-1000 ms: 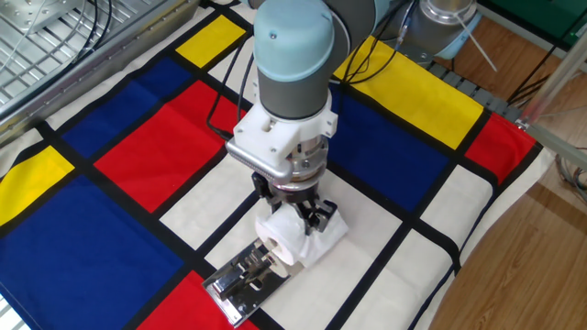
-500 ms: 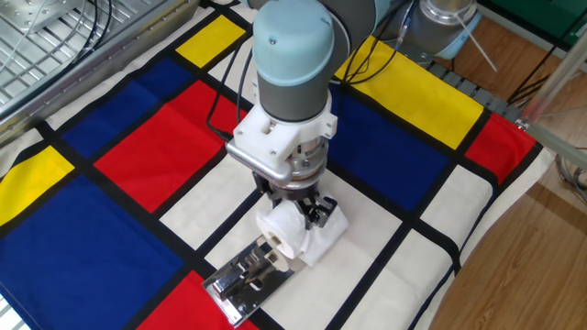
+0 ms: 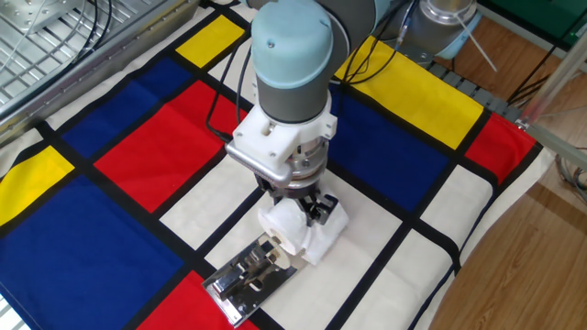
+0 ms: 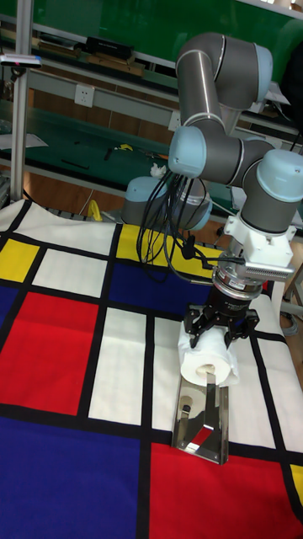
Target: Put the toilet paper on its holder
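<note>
The fingers (image 4: 220, 330) squeeze the soft, light toilet paper (image 4: 209, 360) by its sides, just above the holder (image 4: 202, 428).

The grey and pale-blue arm bends down from the rear, its wrist pointing almost straight at the worktop. The black end effector (image 4: 220, 330) hangs below the white flange, its two fingers (image 3: 320, 210) closed against the toilet paper (image 4: 208, 357).
</note>
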Controlling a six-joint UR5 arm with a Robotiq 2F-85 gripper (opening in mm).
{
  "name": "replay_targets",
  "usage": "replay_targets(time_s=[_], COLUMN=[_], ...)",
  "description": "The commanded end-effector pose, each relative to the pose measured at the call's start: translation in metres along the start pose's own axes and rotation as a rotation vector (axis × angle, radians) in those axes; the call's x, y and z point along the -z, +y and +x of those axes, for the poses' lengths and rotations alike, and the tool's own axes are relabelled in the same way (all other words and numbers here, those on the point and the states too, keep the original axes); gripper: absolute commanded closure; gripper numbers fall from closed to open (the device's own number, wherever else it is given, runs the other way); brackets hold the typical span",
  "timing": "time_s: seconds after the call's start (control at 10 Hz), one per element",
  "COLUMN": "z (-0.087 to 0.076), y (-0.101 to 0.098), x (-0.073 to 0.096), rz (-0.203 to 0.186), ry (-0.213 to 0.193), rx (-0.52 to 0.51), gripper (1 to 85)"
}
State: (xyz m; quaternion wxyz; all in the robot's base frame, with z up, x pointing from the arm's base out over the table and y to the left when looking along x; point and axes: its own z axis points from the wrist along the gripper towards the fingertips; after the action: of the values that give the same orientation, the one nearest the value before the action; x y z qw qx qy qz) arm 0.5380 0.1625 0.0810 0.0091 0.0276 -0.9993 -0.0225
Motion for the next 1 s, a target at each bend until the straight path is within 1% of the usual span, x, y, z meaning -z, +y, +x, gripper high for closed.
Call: replay_targets(time_s=[0.0,0.2,0.4,0.7,0.9], z=[-0.005,-0.010,-0.015,-0.021,-0.022], y=[0.010,0.015,0.017,0.013,0.011], x=[0.010,0.013,0.011,0.011,0.011], rz=[-0.020,-0.013,-0.017,-0.010,-0.013], ry=[0.014,0.019,0.016,0.016,0.016], rx=[-0.016,-0.025,-0.020,0.000,0.006], gripper=[84.7,84.7,84.7,84.7,84.7])
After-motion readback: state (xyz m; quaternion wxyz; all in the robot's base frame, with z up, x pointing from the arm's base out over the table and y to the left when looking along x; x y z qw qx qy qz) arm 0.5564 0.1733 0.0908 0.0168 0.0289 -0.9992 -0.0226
